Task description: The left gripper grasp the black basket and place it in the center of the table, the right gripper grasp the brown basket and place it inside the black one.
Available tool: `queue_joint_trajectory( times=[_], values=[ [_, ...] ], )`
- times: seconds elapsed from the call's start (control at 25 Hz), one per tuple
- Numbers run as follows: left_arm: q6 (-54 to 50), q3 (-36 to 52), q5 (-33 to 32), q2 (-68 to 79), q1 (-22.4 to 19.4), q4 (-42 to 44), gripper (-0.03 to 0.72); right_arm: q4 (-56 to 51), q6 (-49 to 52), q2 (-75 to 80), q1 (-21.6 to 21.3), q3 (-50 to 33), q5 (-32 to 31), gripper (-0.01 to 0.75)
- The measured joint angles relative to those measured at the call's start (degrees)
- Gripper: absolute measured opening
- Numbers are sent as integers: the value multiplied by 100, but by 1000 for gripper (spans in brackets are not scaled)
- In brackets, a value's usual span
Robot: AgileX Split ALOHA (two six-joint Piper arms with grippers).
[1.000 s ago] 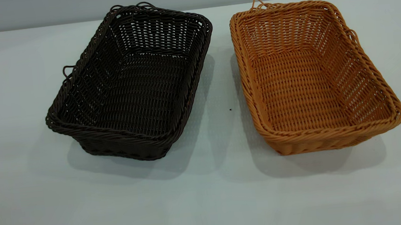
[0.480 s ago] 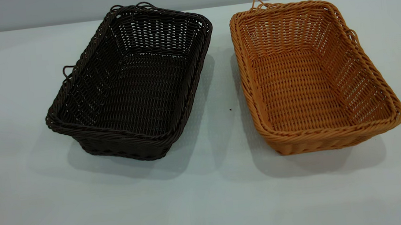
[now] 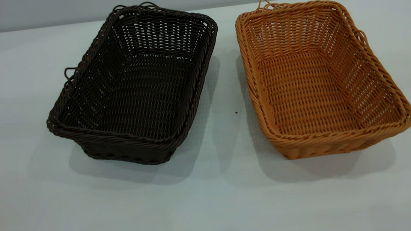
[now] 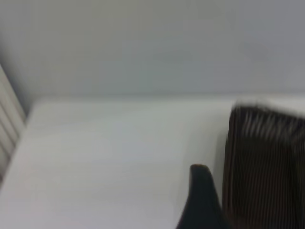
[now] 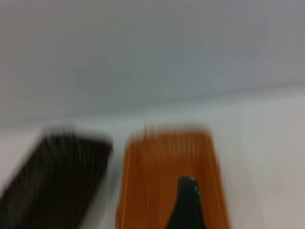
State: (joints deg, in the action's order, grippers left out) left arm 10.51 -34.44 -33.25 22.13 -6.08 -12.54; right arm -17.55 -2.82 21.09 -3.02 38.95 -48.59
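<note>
- Exterior view: nothing has shifted over the last second. The black basket [image 3: 133,88] sits where it did, toward 10 o'clock from the table's [image 3: 215,212] middle, and the brown basket [image 3: 319,78] is unmoved toward 2 o'clock. They stand side by side, apart, with a strip of bare table between them. Both are upright and empty. No arm shows in this view.
- Meaning for the task, as I judge it: no step is done yet. The black basket has not gone to the center and the brown one is not nested in it, so this is the very start, with the approach to come.
- Left wrist view: one dark finger of the left claw [image 4: 202,200] pokes into the picture, with the black basket [image 4: 267,167] just beside it and the table [image 4: 105,157] stretching away. The other finger is out of sight, so I cannot tell whether this claw is apart or together. It holds nothing that I can see.
- Right wrist view: one finger of the right claw [image 5: 187,205] shows in front of the brown basket [image 5: 167,176], with the black basket [image 5: 52,176] beside that one. Again I cannot tell apart from together; nothing is held that I can see.
</note>
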Motion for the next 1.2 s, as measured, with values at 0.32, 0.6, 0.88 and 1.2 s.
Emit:
queue_joint_trajectory(
  times=[0.32, 0.6, 0.88, 1.2],
  values=[
    [607, -267, -51, 2552, 0, -186, 511, -1014, -555, 2740, 0, -45, -178, 573],
    [1246, -954, 127, 4250, 0, -939, 518, -2069, -880, 5134, 442, -45, -390, 574],
    [1792, -1304, 413, 5198, 0, -1826, 518, -3465, -491, 6921, 1634, -45, 517, 574],
    [2007, -1304, 500, 5558, -2, -1981, 518, -5741, -409, 8446, 2159, -19, 1236, 574]
  ],
)
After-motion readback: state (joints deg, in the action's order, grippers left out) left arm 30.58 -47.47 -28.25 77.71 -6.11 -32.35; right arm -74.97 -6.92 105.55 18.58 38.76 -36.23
